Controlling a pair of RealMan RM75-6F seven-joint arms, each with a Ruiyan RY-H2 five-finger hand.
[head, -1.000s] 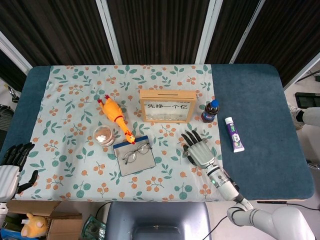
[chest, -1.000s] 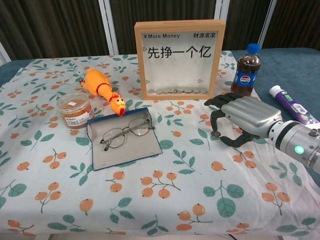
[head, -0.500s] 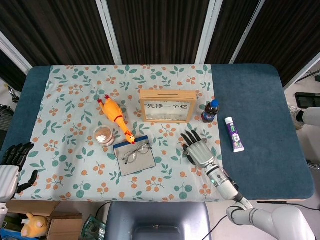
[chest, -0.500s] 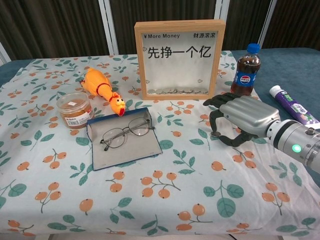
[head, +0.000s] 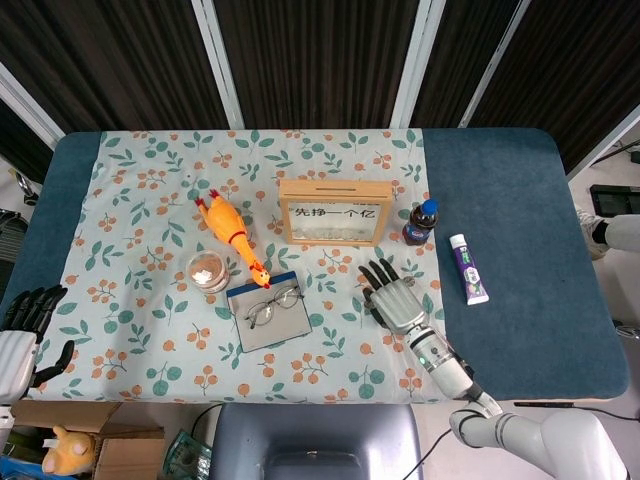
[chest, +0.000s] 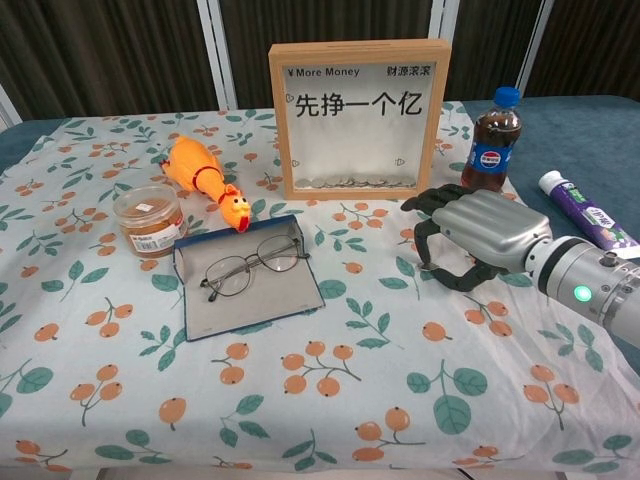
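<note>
- Two robot hands show: the right hand (chest: 478, 233) rests palm down on the cloth, fingers partly curled and holding a coin, just in front of the wooden frame (chest: 357, 118).
- Cola bottle (chest: 492, 141) stands right of the frame.
- Left hand (head: 22, 335), fingers apart, holds nothing, far left of the frame.

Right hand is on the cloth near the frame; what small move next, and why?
Probably ease the right hand forward toward the frame. It holds a coin between thumb and index finger, and its fingertips point at the frame's lower right corner, still apart from it.
</note>
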